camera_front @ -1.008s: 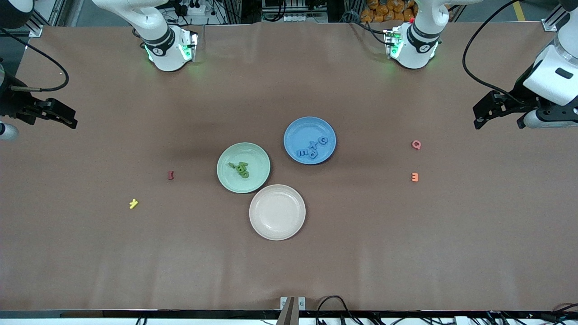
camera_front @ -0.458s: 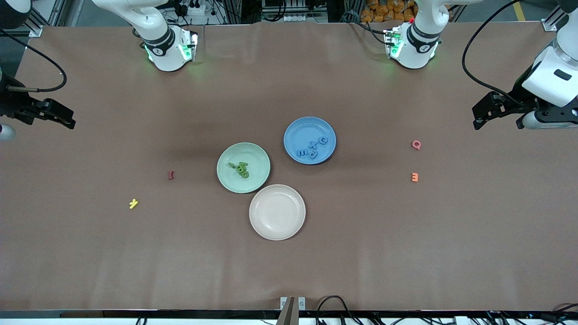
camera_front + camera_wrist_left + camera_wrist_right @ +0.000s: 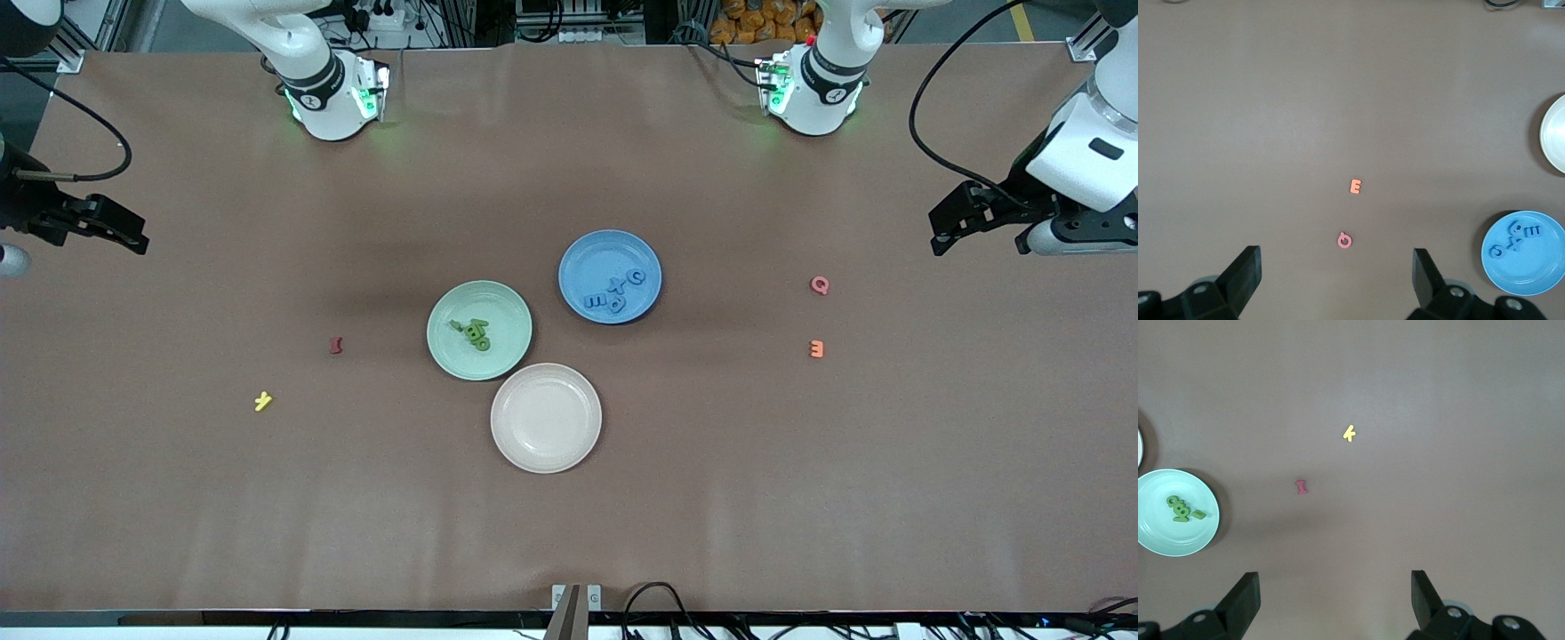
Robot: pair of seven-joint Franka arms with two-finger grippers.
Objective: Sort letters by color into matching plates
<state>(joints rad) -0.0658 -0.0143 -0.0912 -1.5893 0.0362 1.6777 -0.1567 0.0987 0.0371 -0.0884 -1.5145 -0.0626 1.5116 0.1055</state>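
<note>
Green letters (image 3: 471,332) heap in the green plate (image 3: 511,308), blue letters (image 3: 615,293) in the blue plate (image 3: 591,253); both grippers' fingers apart.

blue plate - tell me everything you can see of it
The blue plate is round and shallow, medium blue with a matte, plastic-like look, lying flat on the brown table. It sits near the table's middle, farther from the front camera than the green plate and the cream plate, and apart from both. Blue letters lie clustered in it, toward its nearer rim. No gripper is at it.
</note>
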